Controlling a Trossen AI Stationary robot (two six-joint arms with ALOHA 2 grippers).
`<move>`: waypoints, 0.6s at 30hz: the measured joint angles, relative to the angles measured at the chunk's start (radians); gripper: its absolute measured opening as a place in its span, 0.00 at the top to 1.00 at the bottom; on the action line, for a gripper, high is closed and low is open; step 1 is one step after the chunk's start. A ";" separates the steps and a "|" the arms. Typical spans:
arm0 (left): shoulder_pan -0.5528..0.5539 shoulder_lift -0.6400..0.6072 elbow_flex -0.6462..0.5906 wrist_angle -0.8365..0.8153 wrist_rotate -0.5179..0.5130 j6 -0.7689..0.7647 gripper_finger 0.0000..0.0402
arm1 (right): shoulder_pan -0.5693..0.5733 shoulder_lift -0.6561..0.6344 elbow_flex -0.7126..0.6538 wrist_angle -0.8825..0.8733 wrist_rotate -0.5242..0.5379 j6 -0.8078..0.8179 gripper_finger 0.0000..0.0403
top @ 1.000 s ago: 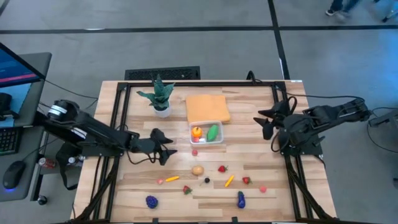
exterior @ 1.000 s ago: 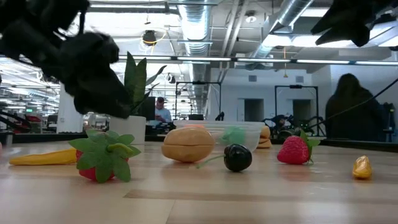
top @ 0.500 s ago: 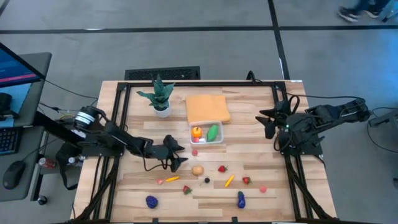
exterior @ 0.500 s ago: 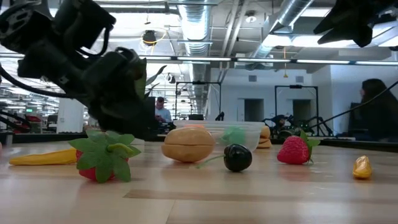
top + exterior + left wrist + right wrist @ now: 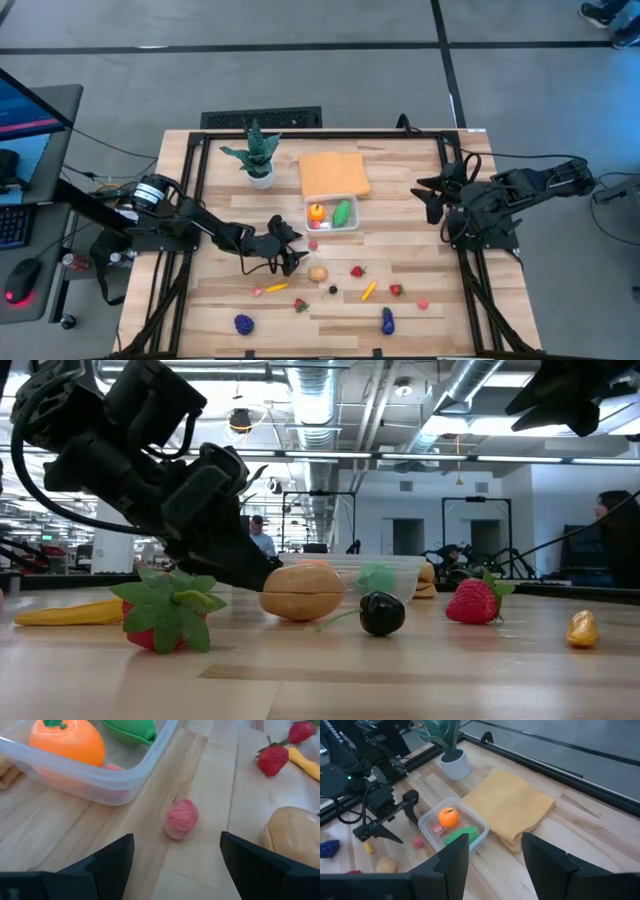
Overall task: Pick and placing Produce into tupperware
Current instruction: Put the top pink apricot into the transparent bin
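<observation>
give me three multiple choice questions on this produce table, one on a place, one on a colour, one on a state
1. Where does the small pink piece lie?
A. on the wood just outside the tupperware
B. inside the tupperware
C. on the orange cloth

2. What colour is the round fruit in the tupperware?
A. purple
B. orange
C. white

3. How do the jaws of the left gripper stand?
A. shut on the strawberry
B. shut with nothing between them
C. open, nothing between them

Answers:
1. A: the left wrist view shows it on the boards beside the clear wall.
2. B: it shows orange with a green stem in the left wrist and right wrist views.
3. C: the left wrist view shows the two dark fingers wide apart with the pink piece lying ahead of them on the table.
</observation>
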 joint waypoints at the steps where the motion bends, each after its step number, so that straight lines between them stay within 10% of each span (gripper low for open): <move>1: 0.000 0.000 0.000 0.000 0.000 0.000 0.29 | 0.000 0.000 0.000 0.000 0.000 0.000 0.57; 18: 0.000 -0.001 0.038 -0.111 -0.057 0.022 0.29 | 0.001 0.000 0.000 0.010 -0.004 0.000 0.57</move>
